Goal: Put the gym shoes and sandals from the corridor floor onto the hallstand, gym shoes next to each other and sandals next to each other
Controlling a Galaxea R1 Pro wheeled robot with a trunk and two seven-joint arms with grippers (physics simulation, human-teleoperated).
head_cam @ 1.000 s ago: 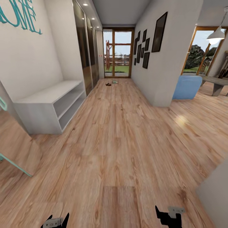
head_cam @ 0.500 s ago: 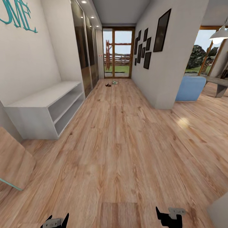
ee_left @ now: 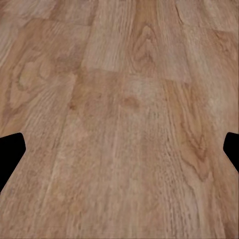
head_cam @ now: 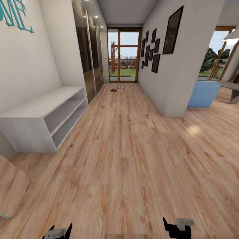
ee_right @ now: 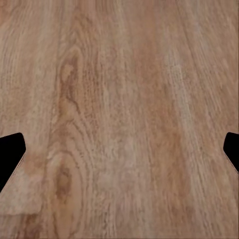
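At the near edge of the head view, the left gripper (head_cam: 58, 231) and the right gripper (head_cam: 177, 226) are seen low over the corridor floor (head_cam: 126, 159). In each wrist view the two dark fingertips (ee_left: 11, 149) sit at opposite borders with bare planks between them, so both grippers are spread wide and nothing is held; the right fingertips (ee_right: 11, 149) are set equally far apart.

A broad stretch of wood-grain flooring lies open ahead of the grippers. To the left, the passage is bounded by the hallstand (head_cam: 39, 108), a low light-grey unit whose two shelf slots face the corridor. Nothing can be made out on its flat top or in its slots. Beyond it, the left side is closed by dark glossy wardrobe doors (head_cam: 88, 56). To the right, the corridor is narrowed by a white wall corner (head_cam: 176, 99) hung with dark picture frames (head_cam: 174, 31); past that corner the floor opens toward a blue seat (head_cam: 203, 94).

Far down the corridor, just before the glazed door (head_cam: 124, 54), the dark sandals (head_cam: 113, 89) and a pale gym shoe (head_cam: 120, 86) are seen on the floor, close together and well apart from both grippers. Their details are too small to tell.
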